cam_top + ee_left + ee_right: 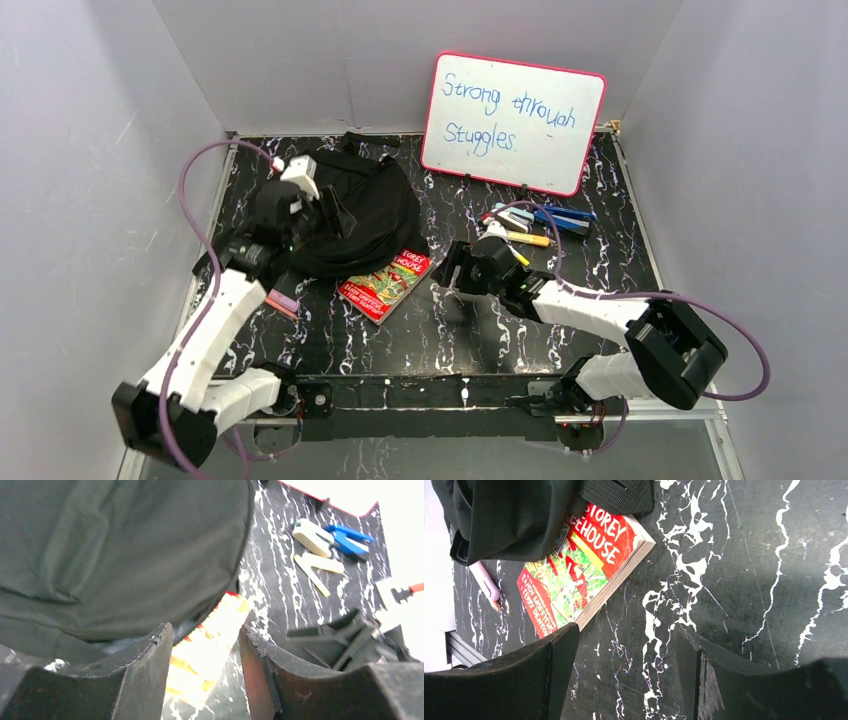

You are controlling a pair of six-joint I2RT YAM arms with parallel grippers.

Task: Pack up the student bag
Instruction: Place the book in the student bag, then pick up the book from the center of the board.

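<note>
– Student bag [365, 215], from above?
– Ten o'clock on the table [420, 345]; book [385, 283] at its five o'clock, stationery [530, 225] at two, seemingly unpacked.
– Left wrist?
– Left tool [205, 630] parted, empty, by the bag.
– Right wrist?
– Right tool [626, 630] wide, empty.

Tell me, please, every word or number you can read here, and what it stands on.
"Strong through Stuggles": blue handwriting on the whiteboard.
"STOREY" and "EEHOUSE": red book cover; the title's start hides under the black bag.
"ANDY GRIFFITHS & TERRY DENTON": along the book's cover edge, small, read with some doubt.
Stationery near the whiteboard: nothing legible.
</note>
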